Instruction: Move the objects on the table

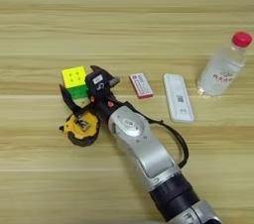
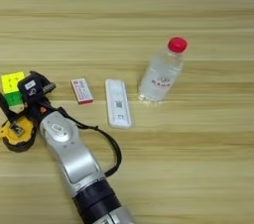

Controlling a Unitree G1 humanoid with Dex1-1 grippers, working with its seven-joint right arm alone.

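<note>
The end effector (image 1: 79,94), its 2 black fingers spread wide, straddles the yellow-green puzzle cube (image 1: 74,82); center it, avoiding the round yellow-and-black tape measure (image 1: 83,128).

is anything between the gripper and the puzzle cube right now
Nothing visible. The right gripper sits directly at the puzzle cube, its black fingers spread along the cube's near side. The tape measure lies just below them, beside the wrist and partly under the left finger.
</note>
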